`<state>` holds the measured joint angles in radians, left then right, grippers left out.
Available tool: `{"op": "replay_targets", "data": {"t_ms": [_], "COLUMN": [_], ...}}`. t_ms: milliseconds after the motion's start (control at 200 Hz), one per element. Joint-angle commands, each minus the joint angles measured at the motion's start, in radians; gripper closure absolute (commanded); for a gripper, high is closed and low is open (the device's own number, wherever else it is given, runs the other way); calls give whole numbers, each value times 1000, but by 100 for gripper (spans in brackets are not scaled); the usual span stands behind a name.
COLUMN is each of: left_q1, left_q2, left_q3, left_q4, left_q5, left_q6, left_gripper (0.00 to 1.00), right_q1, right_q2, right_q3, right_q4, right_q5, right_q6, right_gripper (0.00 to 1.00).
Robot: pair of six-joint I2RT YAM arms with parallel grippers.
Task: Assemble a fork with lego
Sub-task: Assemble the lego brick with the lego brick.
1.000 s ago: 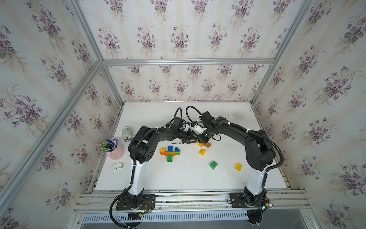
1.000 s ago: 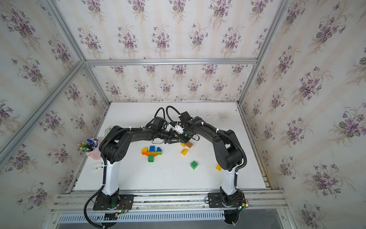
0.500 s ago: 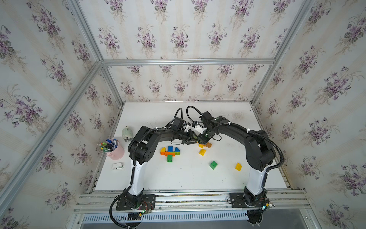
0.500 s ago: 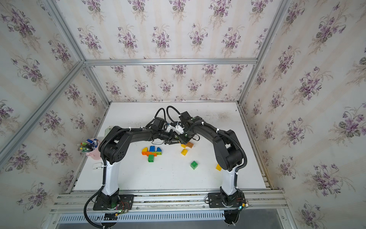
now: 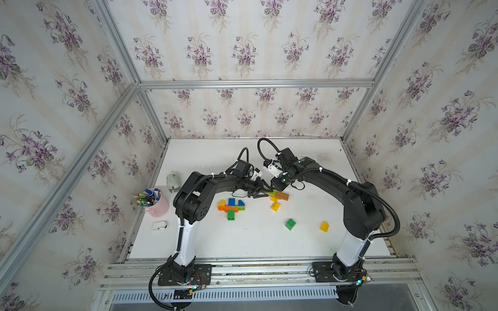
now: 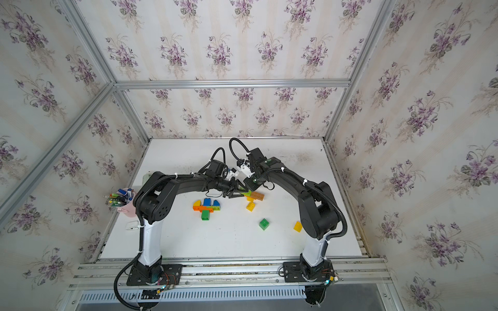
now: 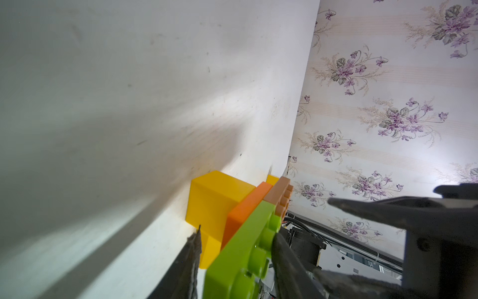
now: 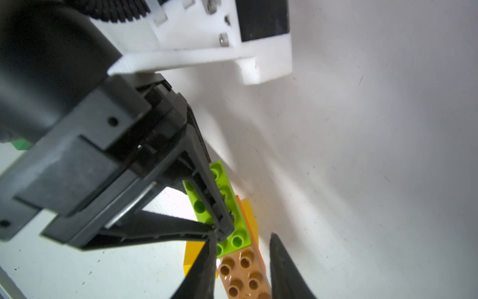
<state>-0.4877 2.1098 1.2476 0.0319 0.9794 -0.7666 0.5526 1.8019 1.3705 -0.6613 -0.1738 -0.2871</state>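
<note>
A small lego stack lies mid-table: a lime brick (image 5: pixel 270 193) (image 8: pixel 198 205) and a brown brick (image 5: pixel 283 196) (image 8: pixel 243 274) side by side on an orange brick (image 7: pixel 243 209), with a yellow brick (image 7: pixel 212 202) underneath. My left gripper (image 5: pixel 265 192) (image 7: pixel 236 233) is around the lime end, one finger on its studs. My right gripper (image 5: pixel 279 190) (image 8: pixel 243 235) comes from above, its fingers part open over the stack. To the left lies a flat piece (image 5: pixel 231 206) of yellow, blue, orange and green bricks.
Loose bricks lie nearer the front: a yellow one (image 5: pixel 275 206), a green one (image 5: pixel 290 224) and another yellow one (image 5: pixel 324 226). A pink cup of markers (image 5: pixel 156 206), a pale round object (image 5: pixel 172 180) and a small white item (image 5: pixel 160 225) sit along the left edge.
</note>
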Motion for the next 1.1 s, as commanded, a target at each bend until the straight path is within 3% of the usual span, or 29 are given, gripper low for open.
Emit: {"op": "replay_targets", "data": {"t_ms": [0, 714, 1099], "left_q1": [-2, -2, -3], "left_q2": [-3, -24, -48], "left_q3": [-10, -17, -4], "left_q4": [-69, -75, -83], "left_q5": [-44, -53, -55], "left_q6": [10, 13, 11], "left_gripper": [55, 54, 53], "right_q1": [0, 0, -44], "right_q2": [3, 3, -40], "right_q3": [-8, -148, -152], "right_q4": [14, 77, 104], "right_q5": [2, 39, -22], "right_q6": [16, 39, 29], "right_gripper": [68, 71, 69]}}
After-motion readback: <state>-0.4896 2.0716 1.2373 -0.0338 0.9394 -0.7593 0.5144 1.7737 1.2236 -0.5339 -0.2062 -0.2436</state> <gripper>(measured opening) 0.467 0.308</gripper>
